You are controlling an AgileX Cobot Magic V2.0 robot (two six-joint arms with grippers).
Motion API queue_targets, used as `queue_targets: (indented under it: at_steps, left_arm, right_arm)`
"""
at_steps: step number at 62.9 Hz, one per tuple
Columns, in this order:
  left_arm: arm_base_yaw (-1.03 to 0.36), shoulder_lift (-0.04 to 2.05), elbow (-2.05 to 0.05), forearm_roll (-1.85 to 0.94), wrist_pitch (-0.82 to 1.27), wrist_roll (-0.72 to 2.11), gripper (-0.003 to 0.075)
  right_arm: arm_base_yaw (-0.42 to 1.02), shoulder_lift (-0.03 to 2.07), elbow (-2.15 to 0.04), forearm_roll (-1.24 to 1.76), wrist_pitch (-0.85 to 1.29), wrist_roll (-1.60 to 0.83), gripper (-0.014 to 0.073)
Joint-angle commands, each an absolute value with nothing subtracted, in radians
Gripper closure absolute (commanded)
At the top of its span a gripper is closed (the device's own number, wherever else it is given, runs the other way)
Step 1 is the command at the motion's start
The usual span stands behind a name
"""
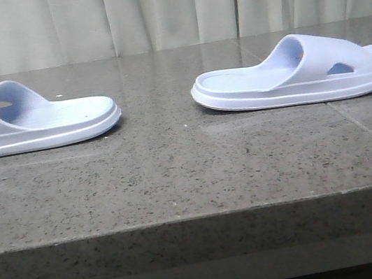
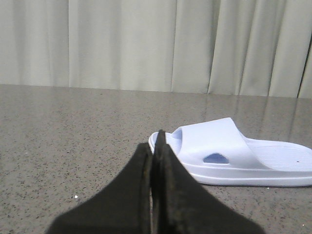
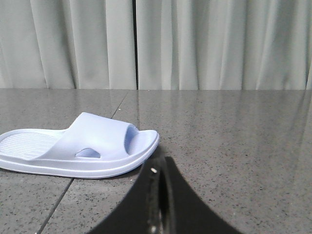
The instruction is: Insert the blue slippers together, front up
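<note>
Two pale blue slippers lie flat, sole down, on the dark stone table, well apart. In the front view one slipper (image 1: 34, 121) is at the left edge, the other slipper (image 1: 296, 72) at the right, heels toward each other. Neither gripper shows in the front view. The left wrist view has the left gripper (image 2: 155, 146) shut and empty, low over the table, just short of the toe of a slipper (image 2: 234, 151). The right gripper (image 3: 162, 163) is shut and empty too, close to the toe of the other slipper (image 3: 83, 148).
The speckled stone table (image 1: 176, 169) ends in a thick front edge close to the camera. A seam in the stone (image 1: 369, 132) runs under the right slipper. Pale curtains (image 1: 165, 8) hang behind the table.
</note>
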State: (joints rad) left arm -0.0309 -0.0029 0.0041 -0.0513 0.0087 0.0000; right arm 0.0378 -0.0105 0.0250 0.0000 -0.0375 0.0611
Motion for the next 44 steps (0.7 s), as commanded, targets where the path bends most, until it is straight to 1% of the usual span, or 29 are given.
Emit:
queue_targets:
  at_steps: [1, 44]
  left_arm:
    - [-0.037, -0.021, 0.008, -0.059, -0.07, -0.006, 0.0741]
    - [-0.037, -0.021, 0.008, -0.059, -0.083, -0.006, 0.0741]
  right_arm:
    - [0.031, -0.027, 0.021, -0.01, -0.125, 0.057, 0.0662]
    - [0.031, -0.027, 0.021, -0.01, -0.127, 0.057, 0.0662]
